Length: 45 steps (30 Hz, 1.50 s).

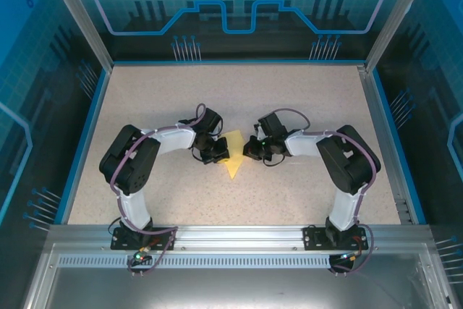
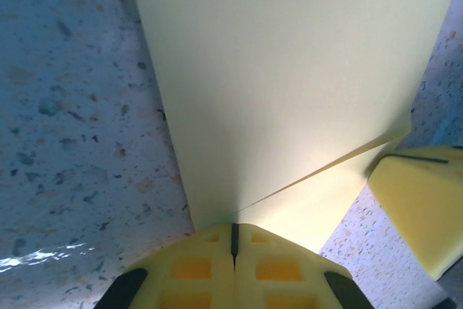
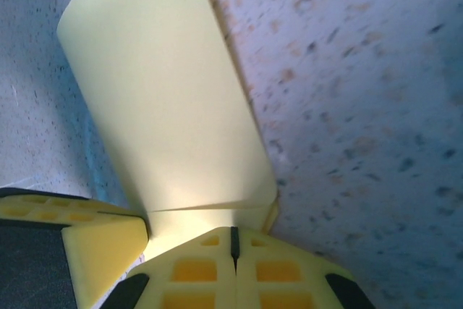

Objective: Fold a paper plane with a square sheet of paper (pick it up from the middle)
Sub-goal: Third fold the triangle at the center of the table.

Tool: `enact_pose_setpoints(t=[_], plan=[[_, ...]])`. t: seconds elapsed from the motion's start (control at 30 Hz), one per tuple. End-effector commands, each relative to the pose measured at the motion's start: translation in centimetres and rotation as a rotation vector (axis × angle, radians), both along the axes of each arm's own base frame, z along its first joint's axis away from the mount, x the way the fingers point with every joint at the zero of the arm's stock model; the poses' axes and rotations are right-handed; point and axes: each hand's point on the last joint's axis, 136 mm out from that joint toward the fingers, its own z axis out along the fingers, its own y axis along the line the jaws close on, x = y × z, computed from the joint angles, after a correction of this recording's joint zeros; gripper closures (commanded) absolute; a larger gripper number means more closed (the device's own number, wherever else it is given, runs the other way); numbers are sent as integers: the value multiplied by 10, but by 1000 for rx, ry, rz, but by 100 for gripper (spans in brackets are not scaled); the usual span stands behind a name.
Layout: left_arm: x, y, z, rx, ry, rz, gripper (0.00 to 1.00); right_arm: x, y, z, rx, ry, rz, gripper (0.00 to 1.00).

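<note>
Top external, centre: L gripper & R gripper both clamped on yellow paper; align edges, crease evenly, no tugging.

Folded yellow paper plane, mid-table

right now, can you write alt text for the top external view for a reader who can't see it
Seen from above, two robot arms bend inward so the left gripper and right gripper meet on a yellow folded paper at the middle of a speckled table. The paper tapers to a point toward the arms' bases; blue panels surround the table.
</note>
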Motion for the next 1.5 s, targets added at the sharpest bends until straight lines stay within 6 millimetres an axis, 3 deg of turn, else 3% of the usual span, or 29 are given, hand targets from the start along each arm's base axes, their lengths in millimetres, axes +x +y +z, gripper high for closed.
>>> enact_pose_setpoints(t=[0.0, 0.17, 0.3, 0.63, 0.83, 1.0, 1.47], plan=[[-12, 14, -17, 92, 50, -18, 95, 12, -9, 5, -29, -21, -16, 100], [-11, 13, -17, 90, 51, -19, 96, 17, -5, 33, 7, -95, 8, 100], [-11, 13, -17, 89, 49, -19, 96, 3, 1, 47, 8, -135, 52, 100], [-11, 13, -17, 89, 54, -14, 96, -36, 30, 9, -25, -32, 143, 100], [-12, 13, -18, 92, 56, -15, 96, -41, 29, -8, -50, 7, 140, 100], [-13, 14, -20, 101, 58, -23, 96, -35, 18, -20, -62, 38, 96, 100], [-14, 16, -22, 117, 62, -40, 96, -11, 8, -9, -44, 15, 67, 100]])
